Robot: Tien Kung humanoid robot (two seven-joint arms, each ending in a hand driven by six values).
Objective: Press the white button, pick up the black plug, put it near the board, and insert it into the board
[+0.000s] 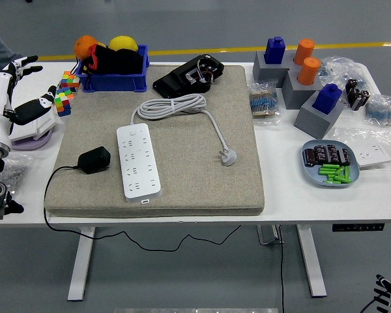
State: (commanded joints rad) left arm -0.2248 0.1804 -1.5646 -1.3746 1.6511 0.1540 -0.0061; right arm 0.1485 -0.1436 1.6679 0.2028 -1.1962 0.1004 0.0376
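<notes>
- A blue plastic bin (114, 79) at the far left of the white table (182, 215) holds an orange ball (85, 45), a yellow ball (122, 43) and dark items that are hard to make out.
- A light blue oval dish (331, 175) on the right side holds a cluster of bright green cylinders (333, 173) at the front and a row of dark cylindrical parts (324, 154) behind them.
- Grey blocks (318, 111) at the far right carry blue pieces (275, 49) and orange cylinders (304, 51) standing in them; clear plastic bags (378, 107) of small parts lie just beside.
- A grey felt mat (195, 176) covers the middle of the table. On it lies the white rectangular power strip (138, 161), with its small white button (144, 201) at the near end and its white cable coiled behind, ending in a white plug (229, 156) to the right.
- The black plug adapter (94, 160) sits on the mat just left of the strip, not touching it; its thin black cord (52, 179) runs off the mat's left edge and hangs below the table.
- The robot's left hand (25, 104) is at the left edge over a pale lilac dish (31, 139), fingers relaxed and spread, holding nothing, well apart from the black plug adapter.
- Two multicoloured puzzle cubes (64, 93) stand near that hand.
- The right arm is almost wholly cut off; only fingertips (388, 290) show at the lower right corner, below the table, and their pose cannot be told.
- A black device (189, 75) with wires rests at the mat's far edge.
</notes>
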